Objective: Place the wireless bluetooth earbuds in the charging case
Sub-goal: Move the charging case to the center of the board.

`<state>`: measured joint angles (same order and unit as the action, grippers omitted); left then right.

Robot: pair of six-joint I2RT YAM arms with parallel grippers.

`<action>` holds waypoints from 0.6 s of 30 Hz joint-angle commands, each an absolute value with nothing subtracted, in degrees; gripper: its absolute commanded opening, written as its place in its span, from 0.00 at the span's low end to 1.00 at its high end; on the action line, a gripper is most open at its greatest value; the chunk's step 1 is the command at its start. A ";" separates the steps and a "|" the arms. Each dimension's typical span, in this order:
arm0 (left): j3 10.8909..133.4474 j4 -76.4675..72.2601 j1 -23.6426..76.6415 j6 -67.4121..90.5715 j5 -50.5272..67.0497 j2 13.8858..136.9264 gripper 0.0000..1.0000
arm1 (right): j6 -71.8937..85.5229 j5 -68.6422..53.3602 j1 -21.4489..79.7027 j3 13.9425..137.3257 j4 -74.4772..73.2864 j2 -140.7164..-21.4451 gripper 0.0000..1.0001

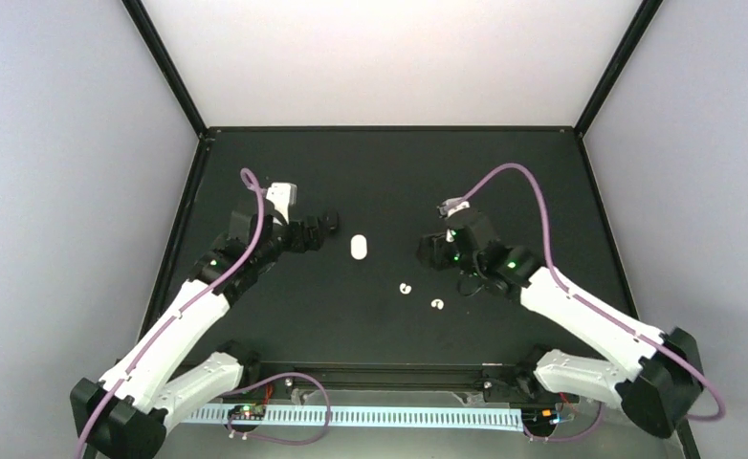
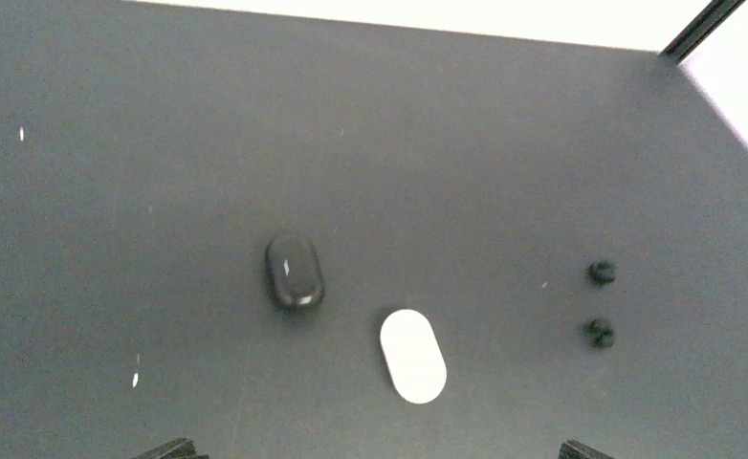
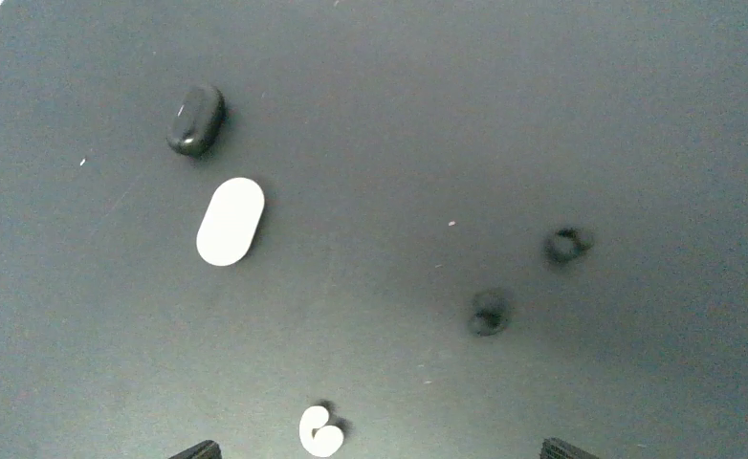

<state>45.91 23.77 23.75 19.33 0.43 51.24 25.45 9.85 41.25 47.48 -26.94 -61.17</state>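
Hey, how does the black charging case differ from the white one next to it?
The black case is glossy, with a small highlight; the white case looks matte. The black case looks domed and shorter, the white case flatter and longer, in both wrist views. Both are pill-shaped, look closed, and lie apart on the table.

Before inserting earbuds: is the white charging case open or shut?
Shut: the white charging case shows one smooth oval top, no raised lid or cavities.
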 commanded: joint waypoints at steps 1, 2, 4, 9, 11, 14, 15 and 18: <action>45.10 25.45 23.89 22.12 -1.90 55.08 0.99 | 29.28 7.56 43.14 47.41 -20.99 -67.27 0.85; 45.68 26.68 23.90 22.52 -2.27 56.37 0.99 | 29.85 6.47 43.15 47.92 -19.75 -69.38 0.84; 47.85 29.91 23.83 22.71 -2.65 58.54 0.99 | 30.71 3.67 43.22 49.87 -17.79 -73.75 0.81; 50.41 35.30 23.82 23.21 -4.84 59.02 0.98 | 32.73 0.85 44.78 55.88 -15.91 -84.25 0.76; 49.44 35.22 23.82 23.69 -4.82 56.96 0.99 | 32.82 1.15 45.90 58.49 -16.16 -87.64 0.76; 47.57 34.40 23.82 23.61 -4.36 52.86 0.99 | 33.06 1.67 47.23 62.56 -16.67 -92.60 0.76; 46.90 34.24 23.81 23.59 -4.47 51.64 0.98 | 33.47 1.51 47.54 64.47 -16.93 -94.46 0.76; 45.30 33.78 23.82 22.67 -5.70 48.41 0.99 | 34.28 1.22 48.29 68.59 -18.08 -99.54 0.77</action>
